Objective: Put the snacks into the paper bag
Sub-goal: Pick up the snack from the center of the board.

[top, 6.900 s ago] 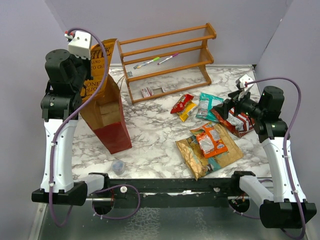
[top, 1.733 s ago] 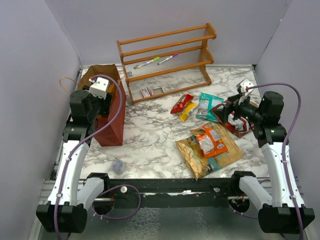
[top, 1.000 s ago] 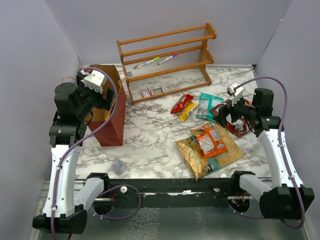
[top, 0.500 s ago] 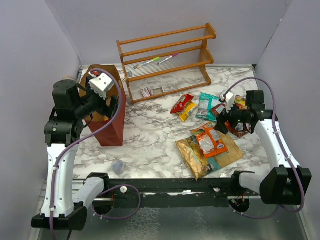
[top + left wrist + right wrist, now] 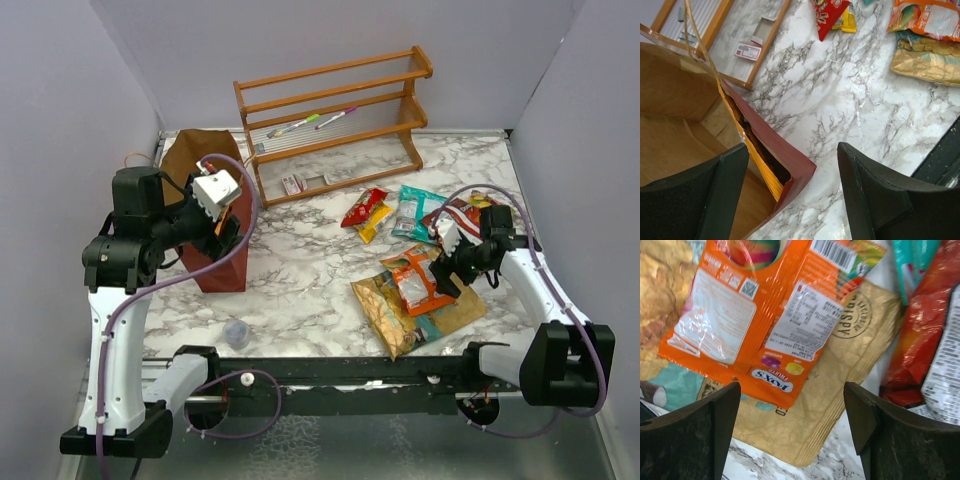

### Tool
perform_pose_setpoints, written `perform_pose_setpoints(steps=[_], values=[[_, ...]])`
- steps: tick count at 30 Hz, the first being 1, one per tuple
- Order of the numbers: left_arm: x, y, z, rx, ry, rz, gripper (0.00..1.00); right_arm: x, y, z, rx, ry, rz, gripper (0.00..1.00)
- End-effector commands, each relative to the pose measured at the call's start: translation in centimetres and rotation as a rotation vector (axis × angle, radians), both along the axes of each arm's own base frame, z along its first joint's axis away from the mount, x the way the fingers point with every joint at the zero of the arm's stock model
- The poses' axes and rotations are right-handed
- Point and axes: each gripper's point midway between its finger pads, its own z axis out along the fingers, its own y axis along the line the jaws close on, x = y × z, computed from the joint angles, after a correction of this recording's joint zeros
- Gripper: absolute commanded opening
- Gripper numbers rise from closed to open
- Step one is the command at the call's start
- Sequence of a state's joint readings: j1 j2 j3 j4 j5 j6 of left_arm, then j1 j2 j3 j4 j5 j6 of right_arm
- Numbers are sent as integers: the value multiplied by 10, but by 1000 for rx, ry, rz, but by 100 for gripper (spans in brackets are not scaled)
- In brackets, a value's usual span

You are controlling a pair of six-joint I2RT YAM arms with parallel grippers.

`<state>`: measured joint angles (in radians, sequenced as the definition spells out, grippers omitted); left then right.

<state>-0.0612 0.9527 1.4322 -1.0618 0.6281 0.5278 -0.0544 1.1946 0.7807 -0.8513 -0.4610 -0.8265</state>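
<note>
Right gripper (image 5: 790, 390) spread wide over the orange packet (image 5: 765, 315); left gripper (image 5: 790, 150) spread wide at the paper bag (image 5: 795, 167).

Printed on the orange packet's back are "FOX'S", a barcode and a nutrition panel; the gold chip bag (image 5: 840, 405) beneath it shows "RISPY" in a round stamp. That packet lies directly under the open right jaws, ungripped, with a red packet (image 5: 920, 340) beside it. The paper bag stands upright at the table's left, and the left jaws straddle its dark-red wall: one finger over the brown inside, one over the marble table (image 5: 850, 100), holding nothing.
</note>
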Motion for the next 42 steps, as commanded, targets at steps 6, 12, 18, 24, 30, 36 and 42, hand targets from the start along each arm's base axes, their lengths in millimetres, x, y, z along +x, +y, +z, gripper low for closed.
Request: perform_pose_setpoints(steps=[6,12,18,24,30,36,42], values=[[0,7,-14,71,67,6,74,0,-38,-22,-205,-5,-43,81],[-3,4,-13,66,65,-8,75,2,-52,-27,-230,21,-115,78],[-3,0,-16,42,66,-9,75,-9,-70,-37,-255,86,-151,75],[0,-2,-8,32,49,-9,77,-23,-78,-49,-280,125,-161,75],[9,-4,-1,37,39,-8,80,-23,-76,-66,-254,163,-175,75],[13,-19,-2,39,63,-46,80,-22,-67,-80,-200,199,-161,75],[5,-65,-16,99,96,-164,89,-28,-56,-92,-146,238,-128,63]])
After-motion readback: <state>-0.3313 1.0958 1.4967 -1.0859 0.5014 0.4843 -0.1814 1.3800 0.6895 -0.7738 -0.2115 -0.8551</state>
